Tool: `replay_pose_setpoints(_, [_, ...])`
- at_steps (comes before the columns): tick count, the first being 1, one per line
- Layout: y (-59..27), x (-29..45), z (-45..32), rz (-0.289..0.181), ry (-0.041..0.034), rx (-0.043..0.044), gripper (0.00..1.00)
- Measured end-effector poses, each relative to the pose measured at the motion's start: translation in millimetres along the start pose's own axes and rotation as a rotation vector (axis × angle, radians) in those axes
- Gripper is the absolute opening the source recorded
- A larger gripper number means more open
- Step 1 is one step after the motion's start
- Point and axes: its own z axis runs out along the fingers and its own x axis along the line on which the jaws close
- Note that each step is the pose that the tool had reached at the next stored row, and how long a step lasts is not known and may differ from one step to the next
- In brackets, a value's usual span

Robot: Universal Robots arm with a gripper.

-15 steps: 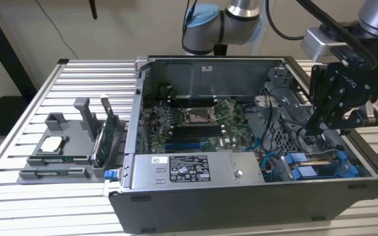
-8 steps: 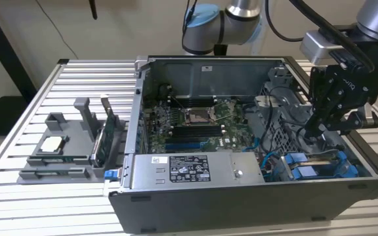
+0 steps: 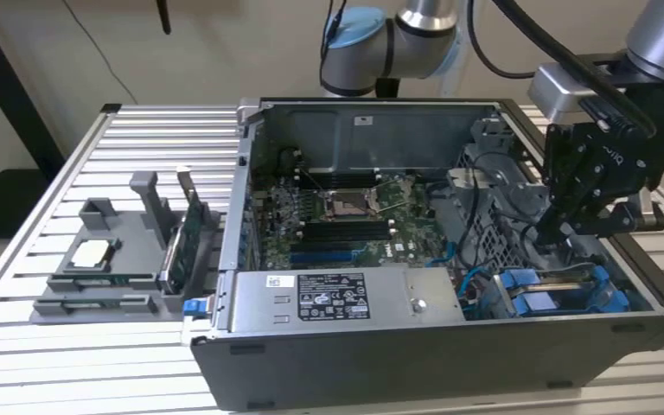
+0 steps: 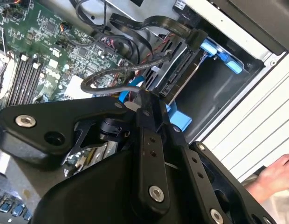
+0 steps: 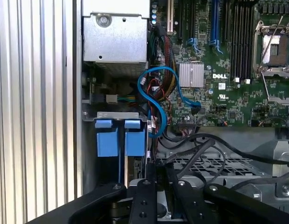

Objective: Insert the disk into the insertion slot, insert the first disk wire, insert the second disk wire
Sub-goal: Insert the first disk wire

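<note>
Soft, even light from above leaves the slatted tabletop [image 3: 32,363] pale and bright, while the open computer case [image 3: 367,121] holds mild shadow inside. In the second wrist view my gripper [image 4: 145,95] is a dark mass with small glints on its screws, and the slats past the case edge nearly wash out.

Disk [image 5: 135,142] seated in insertion slot [image 5: 117,114], at a corner of the case [image 3: 448,359]. Its bright blue frame shows as two tabs side by side.

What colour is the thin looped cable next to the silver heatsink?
The looped cable is blue; the first wrist view shows it best.
</note>
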Motion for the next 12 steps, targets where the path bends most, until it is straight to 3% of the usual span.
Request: replay_pose_setpoints(12, [-16.5, 1.5, 5.9, 0.0, -0.0001, 0.0, 0.19])
